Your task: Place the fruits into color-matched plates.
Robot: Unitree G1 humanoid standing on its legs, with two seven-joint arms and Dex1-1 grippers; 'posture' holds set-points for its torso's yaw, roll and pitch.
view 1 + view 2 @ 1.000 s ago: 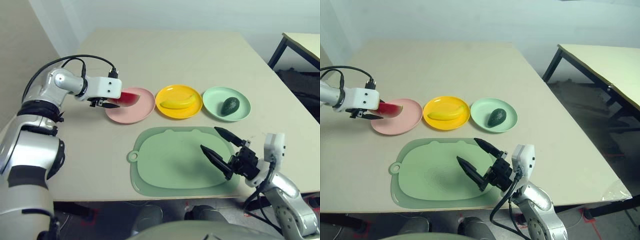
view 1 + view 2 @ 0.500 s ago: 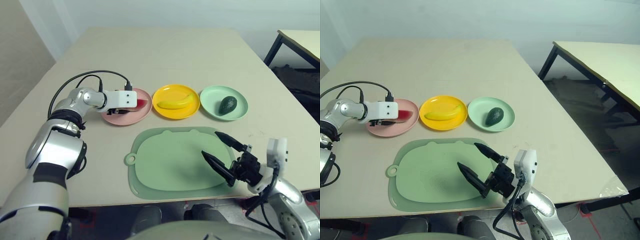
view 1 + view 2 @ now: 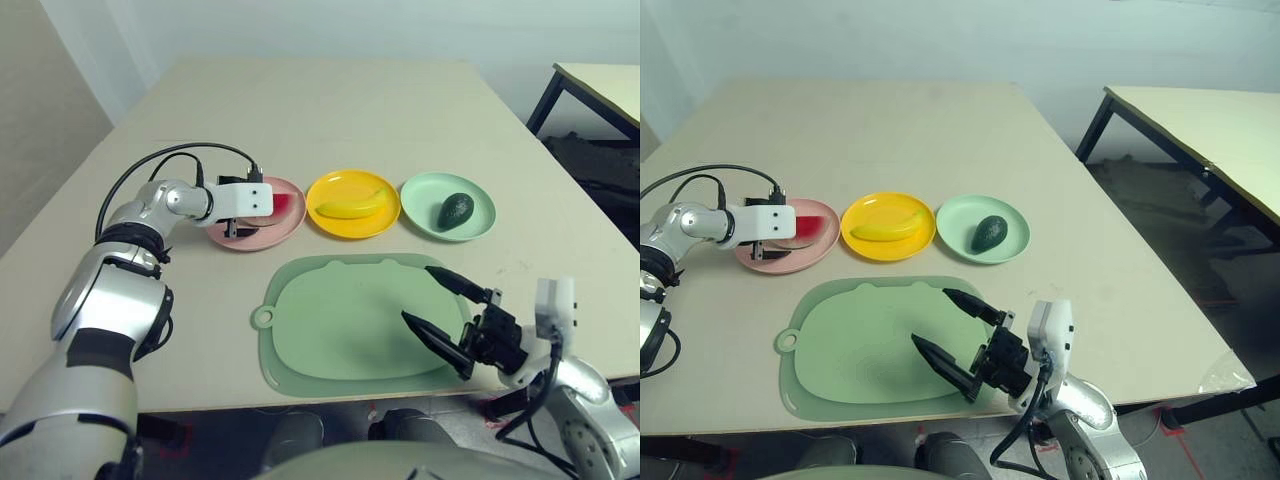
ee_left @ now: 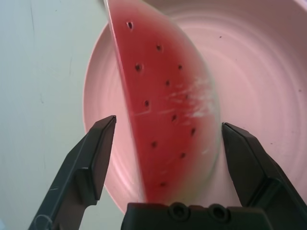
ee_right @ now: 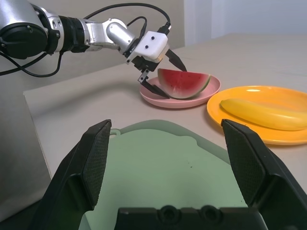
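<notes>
The left gripper (image 4: 163,143) had just let go — its fingers now stood apart on either side of the watermelon wedge (image 4: 163,110) resting in the pink plate (image 3: 262,232) — so with banana (image 3: 352,206) and avocado (image 3: 455,210) already matched and the right gripper (image 3: 448,315) idle and spread, the sorting looked finished.

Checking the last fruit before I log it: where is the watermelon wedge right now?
The watermelon wedge sits in the pink plate, leftmost of the three plates, beside the yellow plate with the banana. The left claw stands open around it.
</notes>
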